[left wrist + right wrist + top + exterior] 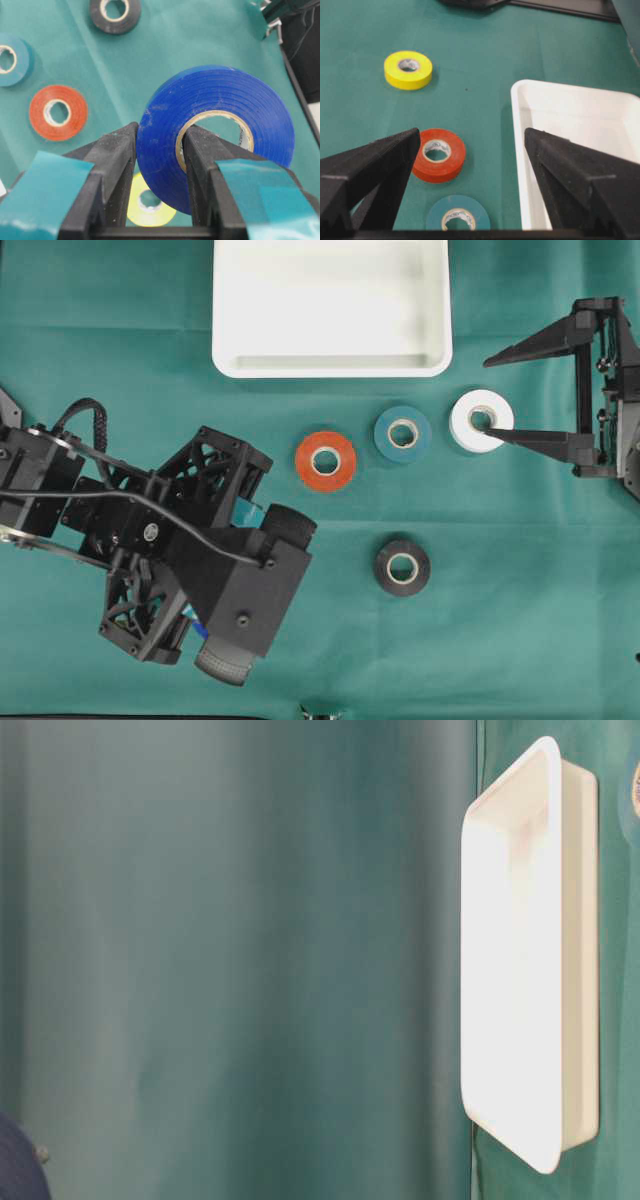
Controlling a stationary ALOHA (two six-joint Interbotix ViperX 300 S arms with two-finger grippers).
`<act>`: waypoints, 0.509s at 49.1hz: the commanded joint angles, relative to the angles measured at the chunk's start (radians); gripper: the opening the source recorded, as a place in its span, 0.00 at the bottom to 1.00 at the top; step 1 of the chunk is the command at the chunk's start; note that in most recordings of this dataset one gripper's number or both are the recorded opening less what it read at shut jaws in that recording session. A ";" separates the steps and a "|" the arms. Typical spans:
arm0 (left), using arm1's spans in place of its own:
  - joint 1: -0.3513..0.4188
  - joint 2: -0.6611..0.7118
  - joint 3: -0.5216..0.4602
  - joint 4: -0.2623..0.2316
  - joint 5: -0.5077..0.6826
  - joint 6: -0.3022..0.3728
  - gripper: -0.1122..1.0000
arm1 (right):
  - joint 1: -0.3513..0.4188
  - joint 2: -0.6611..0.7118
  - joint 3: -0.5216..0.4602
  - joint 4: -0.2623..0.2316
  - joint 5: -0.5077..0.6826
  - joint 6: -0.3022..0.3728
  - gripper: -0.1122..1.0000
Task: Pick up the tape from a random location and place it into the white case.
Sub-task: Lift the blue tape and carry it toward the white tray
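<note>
while clamped, blue tape (210, 125) hangs lifted.

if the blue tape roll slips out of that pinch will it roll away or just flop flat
The glossy blue plastic tape roll is held roughly flat, one wall pinched by the left end effector, though dropped edge-first it could roll. Landing tilted, it probably settles flat like the orange tape roll. It looks rigid and slick.
</note>
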 commanded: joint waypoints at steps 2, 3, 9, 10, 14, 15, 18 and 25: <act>-0.003 -0.029 -0.023 0.000 -0.003 -0.003 0.31 | -0.002 -0.002 -0.028 -0.002 -0.003 -0.002 0.93; -0.003 -0.031 -0.023 0.000 -0.003 -0.003 0.31 | 0.000 -0.002 -0.028 -0.002 -0.002 -0.002 0.93; -0.003 -0.029 -0.021 0.000 -0.003 -0.003 0.32 | -0.002 -0.002 -0.028 -0.002 -0.002 -0.002 0.93; -0.003 -0.029 -0.021 0.000 -0.003 -0.005 0.31 | -0.002 -0.002 -0.028 0.000 -0.002 -0.002 0.93; -0.003 -0.031 -0.021 0.000 -0.003 -0.005 0.31 | -0.002 -0.002 -0.028 -0.002 -0.003 -0.002 0.93; -0.003 -0.029 -0.021 0.000 -0.003 -0.005 0.31 | -0.002 -0.002 -0.028 -0.002 -0.002 -0.002 0.93; -0.003 -0.031 -0.020 0.000 -0.003 -0.005 0.32 | -0.002 -0.002 -0.028 -0.002 -0.003 -0.002 0.93; 0.006 -0.031 -0.014 0.000 -0.003 -0.003 0.32 | -0.002 0.000 -0.028 -0.002 -0.002 -0.002 0.93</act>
